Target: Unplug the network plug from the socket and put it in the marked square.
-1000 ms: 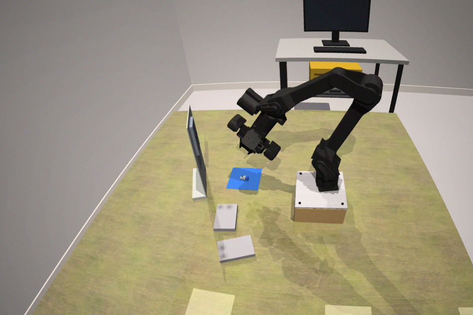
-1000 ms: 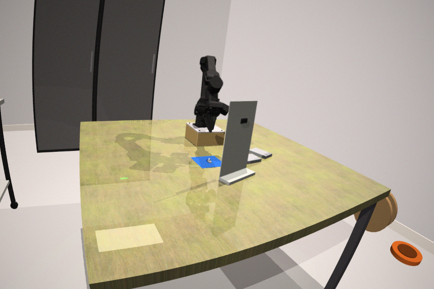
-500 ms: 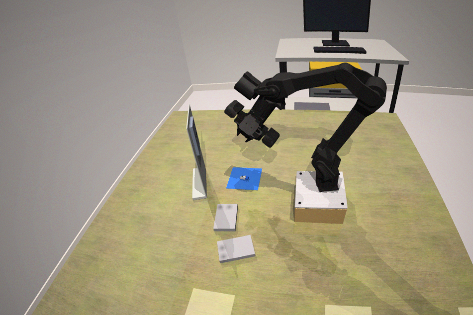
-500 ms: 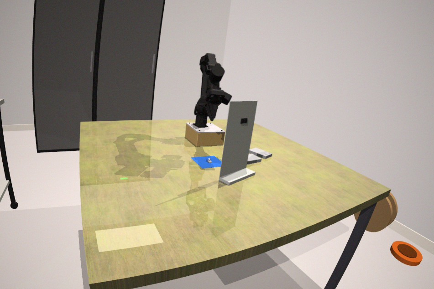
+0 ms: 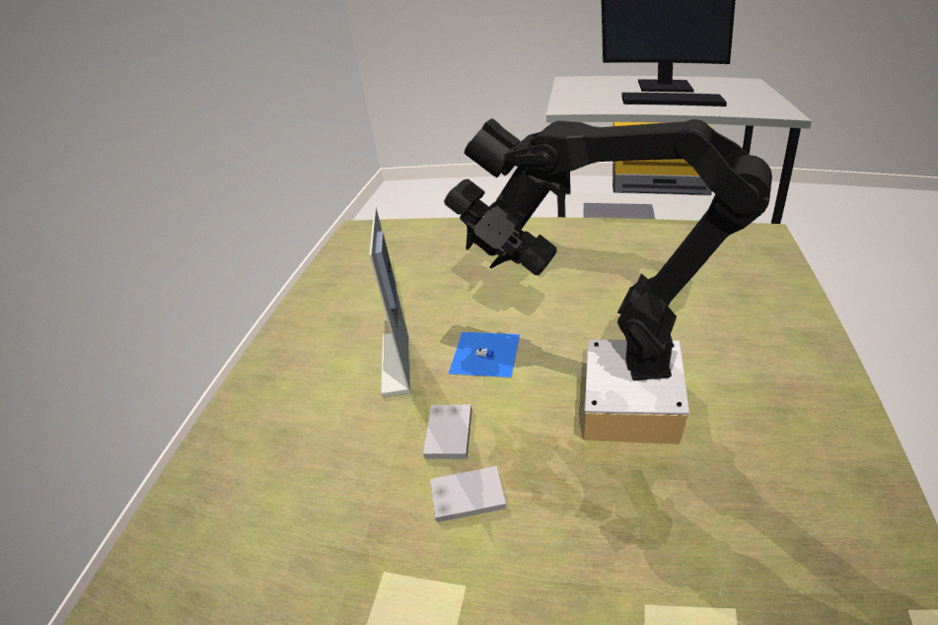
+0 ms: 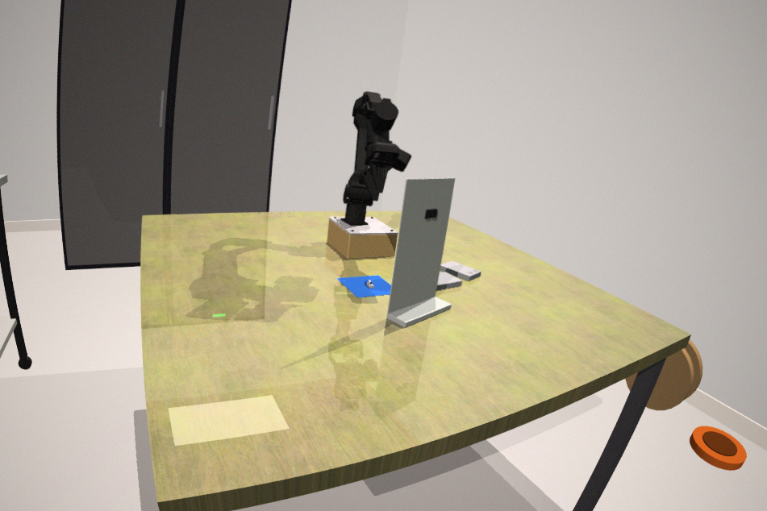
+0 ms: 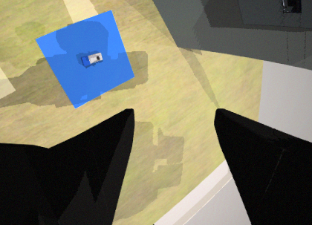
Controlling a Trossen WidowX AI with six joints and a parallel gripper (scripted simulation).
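The white and blue network plug (image 5: 483, 353) (image 6: 368, 284) (image 7: 92, 59) lies near the middle of the blue marked square (image 5: 463, 365) (image 6: 357, 291) (image 7: 76, 96), wholly inside its edges. My gripper (image 5: 480, 255) (image 7: 174, 116) is open and empty, high above the table and well clear of the plug. Nothing shows between the fingertips in the wrist view. The socket (image 7: 291, 5) at the top right of the wrist view is a dark opening with no plug in it. The upright panel (image 5: 396, 316) (image 6: 420, 253) (image 7: 219, 42) stands beside the square. My fingers and arm touch nothing that I can see.
Two flat grey blocks, one nearer the square (image 5: 448, 431) and one farther off (image 5: 469, 493), lie on the table. The arm's base block (image 5: 633, 427) (image 6: 372, 246) stands on the other side of the square from the panel.
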